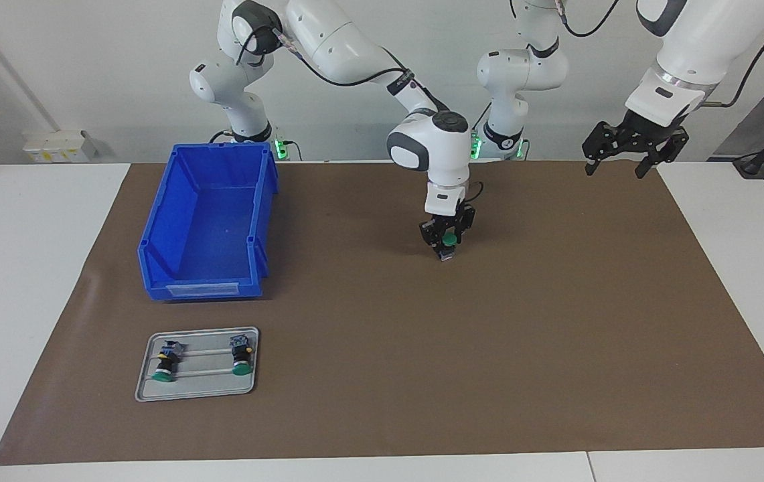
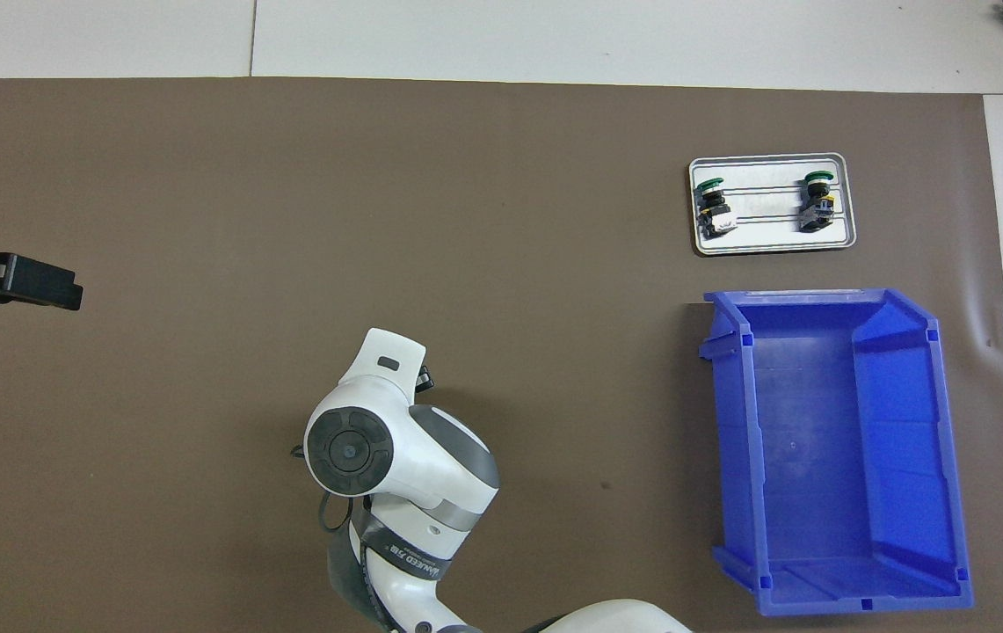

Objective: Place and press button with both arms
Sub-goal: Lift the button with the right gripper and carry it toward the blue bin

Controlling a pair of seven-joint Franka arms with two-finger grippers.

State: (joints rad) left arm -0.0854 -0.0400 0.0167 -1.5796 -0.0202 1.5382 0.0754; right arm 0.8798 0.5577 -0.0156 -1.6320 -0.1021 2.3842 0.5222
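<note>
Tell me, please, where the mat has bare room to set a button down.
Bare brown mat runs from the right pincer, which is closing on a button, to the left arm's end. Crowded: the right arm's end, with blue bin and tray.

This is a robotics lab or test cell, not a home or shop. Two large white jointed arms are mounted at one edge of a white table, with green status lights glowing at their bases. A plain brown mat covers the working area. On it stand a blue plastic parts bin (the open-fronted kind used for industrial stock) and a small metal tray carrying push-button switches. The wall is bare and white, with cables looping from the arms and a socket box at the table's edge.
</note>
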